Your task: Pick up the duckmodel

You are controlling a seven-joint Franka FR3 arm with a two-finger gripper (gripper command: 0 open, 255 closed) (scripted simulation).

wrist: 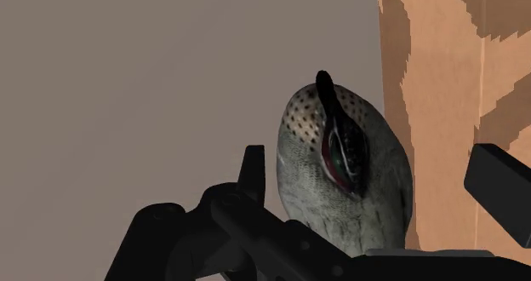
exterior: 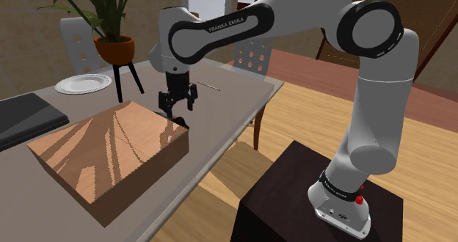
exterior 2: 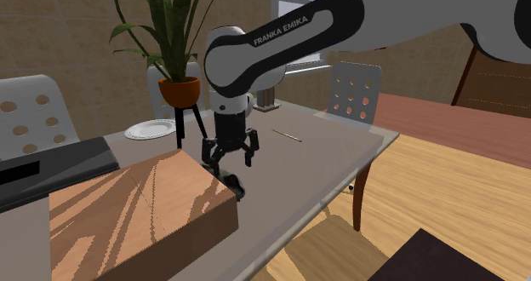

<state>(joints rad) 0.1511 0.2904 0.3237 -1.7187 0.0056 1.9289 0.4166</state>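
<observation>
Two black fingers [wrist: 252, 173] of the all-black two-finger gripper [exterior 2: 230, 156] stand wide apart, clasping nothing. Between them lies the small grey speckled duck model with a dark head [wrist: 345, 164], nearer one finger than the other. Whether that finger grazes it cannot be told (a sliver of gap seems to show).

Gripper points straight down, low over the duck. The duck rests on the flat grey tabletop [exterior: 227, 105], just beside the corner of the large brown wood-grain block [exterior: 110, 149] that faces the shoulder view's right. Whether duck and block touch cannot be told.

Past the gripper, on the same table:
- a thin pale rod [exterior: 209, 86], lying flat, well apart from the duck
- a flat black slab [exterior: 26, 117] at the shoulder view's left edge
- a round white plate [exterior: 83, 83]
- a green leafy plant in an orange pot on a black tripod stand [exterior: 116, 50], just beside the plate

Beyond the table's far edge stands a white chair with a perforated back [exterior: 252, 57].
</observation>
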